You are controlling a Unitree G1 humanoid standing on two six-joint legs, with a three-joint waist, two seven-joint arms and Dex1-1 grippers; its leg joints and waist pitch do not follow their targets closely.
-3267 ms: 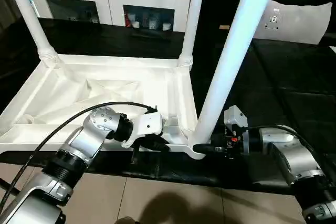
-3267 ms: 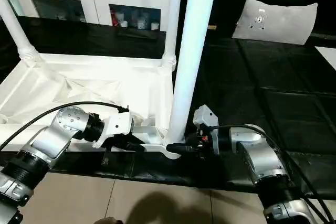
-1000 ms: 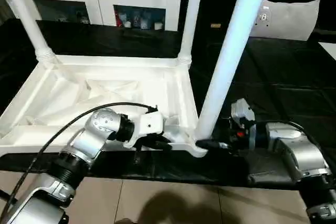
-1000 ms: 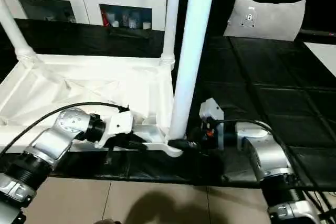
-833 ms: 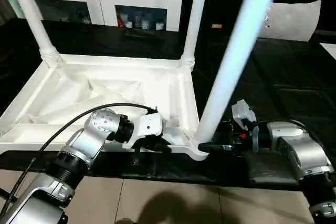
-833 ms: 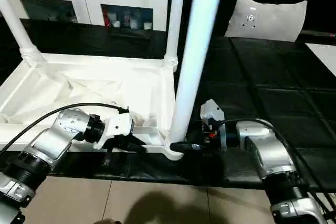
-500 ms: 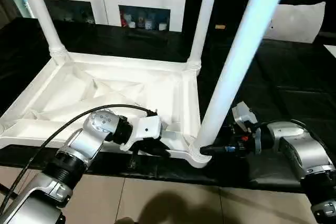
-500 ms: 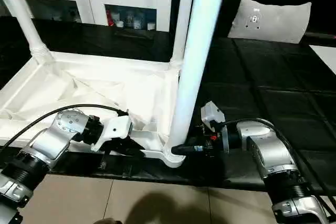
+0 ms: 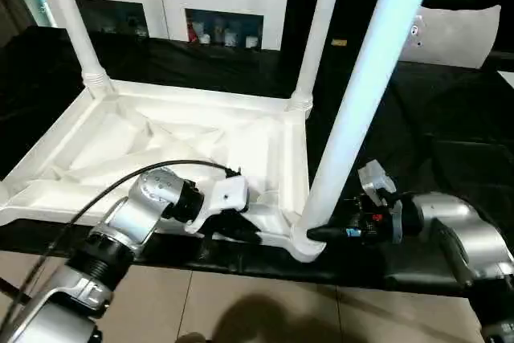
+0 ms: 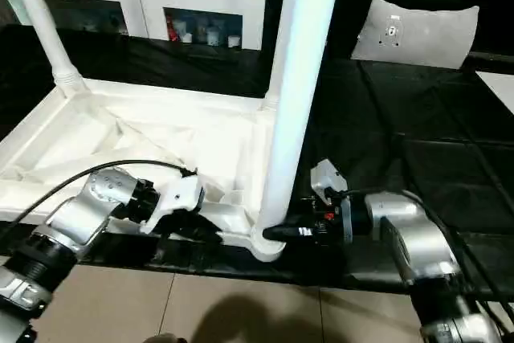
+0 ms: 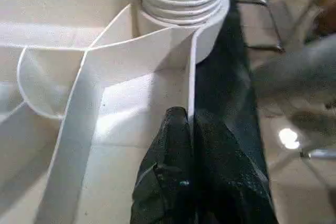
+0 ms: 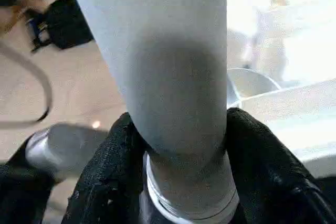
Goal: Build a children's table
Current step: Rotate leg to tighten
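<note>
The children's table lies upside down: its white top (image 9: pixel 161 138) shows its ribbed underside on a black surface. Three white legs stand up from corner sockets, at the far left (image 9: pixel 72 22), the far right (image 9: pixel 317 30) and the near right (image 9: pixel 361 94). My left gripper (image 9: pixel 241 233) is shut on the top's thin near rim (image 11: pixel 190 93), close to the near right socket (image 11: pixel 184 3). My right gripper (image 9: pixel 317 233) is at the base of the near right leg (image 12: pixel 173 77). Its black fingers (image 12: pixel 105 182) press on both sides of the leg, just above the threaded end.
A white cabinet with shelves (image 9: pixel 201 6) stands along the back. A flat white piece (image 9: pixel 458 34) lies on the black mats (image 9: pixel 450 134) at the back right. The black surface ends just below my grippers, and beige floor tiles (image 9: pixel 241 303) follow.
My right gripper's fingers have closed in on the base of the near right leg. The left gripper keeps its hold on the rim. The head view has shifted a little.
</note>
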